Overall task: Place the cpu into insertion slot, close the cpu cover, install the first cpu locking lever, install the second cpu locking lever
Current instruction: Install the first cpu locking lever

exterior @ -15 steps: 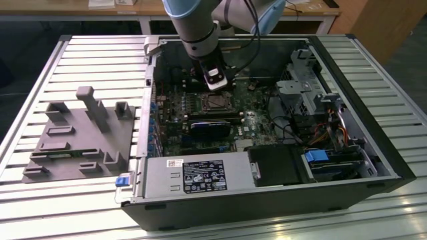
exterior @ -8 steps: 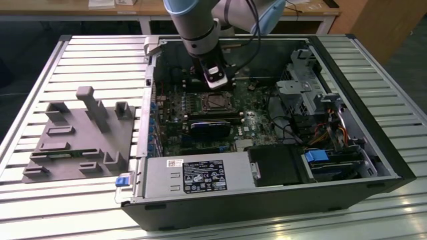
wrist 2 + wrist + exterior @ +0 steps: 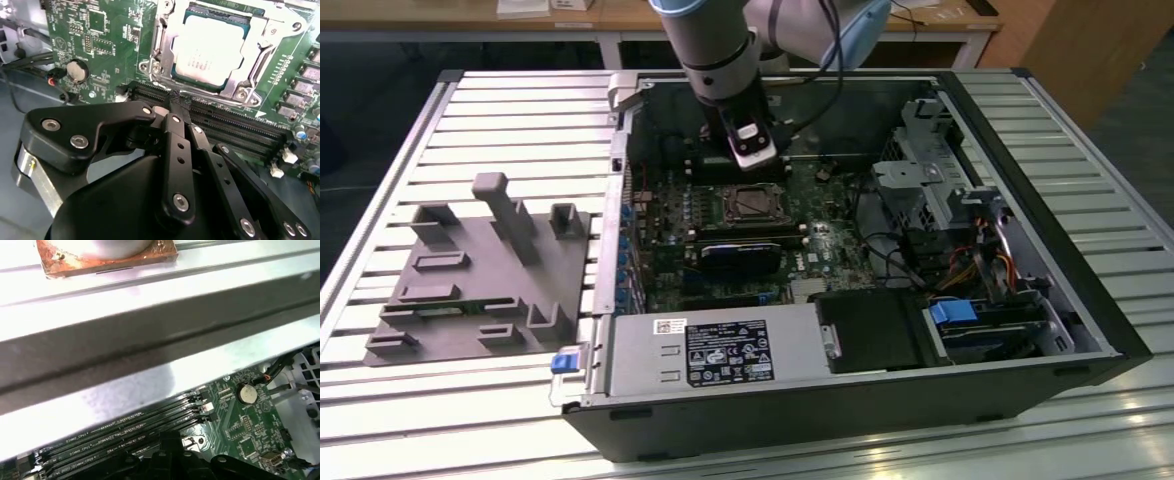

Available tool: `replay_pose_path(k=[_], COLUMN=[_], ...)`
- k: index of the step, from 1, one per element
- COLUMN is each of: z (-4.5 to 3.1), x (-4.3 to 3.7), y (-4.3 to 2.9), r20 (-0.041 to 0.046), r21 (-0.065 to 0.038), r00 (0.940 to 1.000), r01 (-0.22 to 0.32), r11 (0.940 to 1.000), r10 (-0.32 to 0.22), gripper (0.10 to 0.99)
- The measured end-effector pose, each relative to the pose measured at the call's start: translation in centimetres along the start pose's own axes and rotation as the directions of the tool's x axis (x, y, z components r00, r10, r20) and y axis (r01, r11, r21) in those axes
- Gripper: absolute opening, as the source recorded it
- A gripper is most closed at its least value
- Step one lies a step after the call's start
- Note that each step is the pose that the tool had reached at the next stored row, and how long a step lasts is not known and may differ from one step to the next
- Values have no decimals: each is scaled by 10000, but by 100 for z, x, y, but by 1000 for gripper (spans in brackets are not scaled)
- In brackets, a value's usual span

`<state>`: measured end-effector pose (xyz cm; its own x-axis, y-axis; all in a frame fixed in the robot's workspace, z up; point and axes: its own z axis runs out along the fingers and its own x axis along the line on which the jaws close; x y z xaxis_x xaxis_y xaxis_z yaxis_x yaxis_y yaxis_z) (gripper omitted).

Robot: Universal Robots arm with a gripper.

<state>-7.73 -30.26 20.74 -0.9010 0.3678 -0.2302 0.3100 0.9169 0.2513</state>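
- Soft overhead light, and we catch pale sheen along the slatted table (image 3: 1067,430).
- Inside the computer case (image 3: 854,410) we get shadow.
- Glare bleaches the cpu (image 3: 207,47) top and the case's metal rail (image 3: 100,405).

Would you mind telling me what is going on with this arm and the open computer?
A robot arm reaches into the open computer case. Its gripper is shut and empty, and sits by the memory slots, close to the insertion slot. The cpu already lies in the slot, with the cpu cover folded down around it. Whether the locking levers are latched cannot be told.
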Motion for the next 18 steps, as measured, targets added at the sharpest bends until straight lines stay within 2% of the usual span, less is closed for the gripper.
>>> replay_pose_path(k=[2, 4, 7, 11, 12, 18], z=[-23, -27, -30, -28, -27, -26], x=[-6, -8, -13, -25, -27, -30], y=[6, 8, 10, 16, 17, 18], r20=[0, 20, 96, 227, 245, 259], r21=[1, 49, 280, 681, 741, 788], r00=[10000, 10000, 9999, 9995, 9994, 9993], r01=[1, 18, 93, 220, 239, 253], r11=[10000, 10000, 9996, 9974, 9970, 9966], r10=[-1, -18, -96, -236, -258, -275], gripper=[102, 102, 102, 102, 102, 102])
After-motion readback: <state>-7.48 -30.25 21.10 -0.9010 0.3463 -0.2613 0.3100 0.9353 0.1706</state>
